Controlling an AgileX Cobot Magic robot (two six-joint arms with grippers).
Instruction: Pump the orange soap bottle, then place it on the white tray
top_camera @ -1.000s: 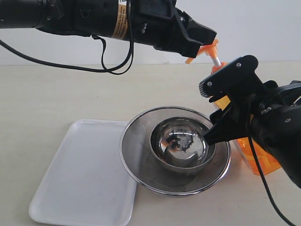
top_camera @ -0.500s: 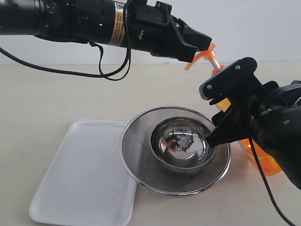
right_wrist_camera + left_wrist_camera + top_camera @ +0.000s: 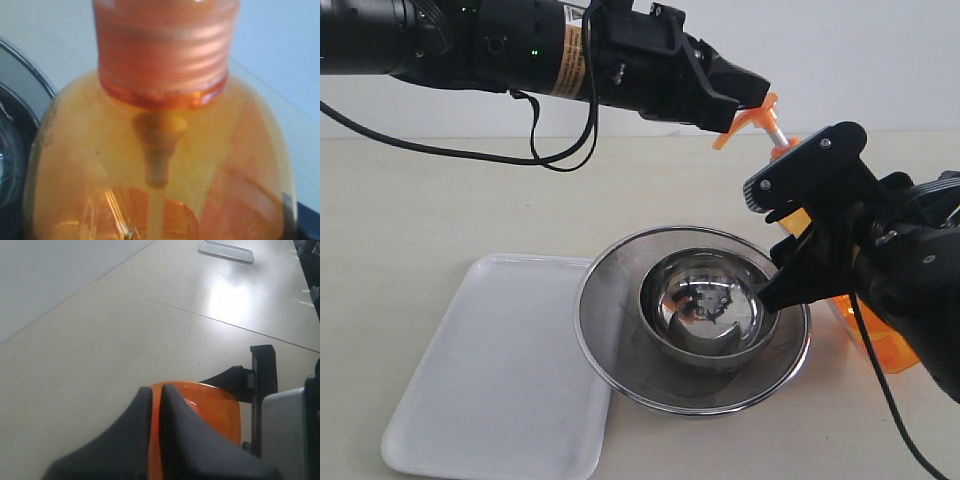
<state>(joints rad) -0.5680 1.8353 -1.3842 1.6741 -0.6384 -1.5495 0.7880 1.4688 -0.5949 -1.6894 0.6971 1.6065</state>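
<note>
Bottle beside the strainer sits clamped in the right pincer; push the closed left pincer squarely onto its pump.

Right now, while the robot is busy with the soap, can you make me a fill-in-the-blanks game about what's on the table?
1. The steel bowl sits ____ the round mesh strainer.
2. The left gripper, its jaws ____, rests on the orange pump head.
3. The orange soap bottle, held by the right gripper, is ____ yet on the white tray.
Missing words: inside; shut; not.
</note>
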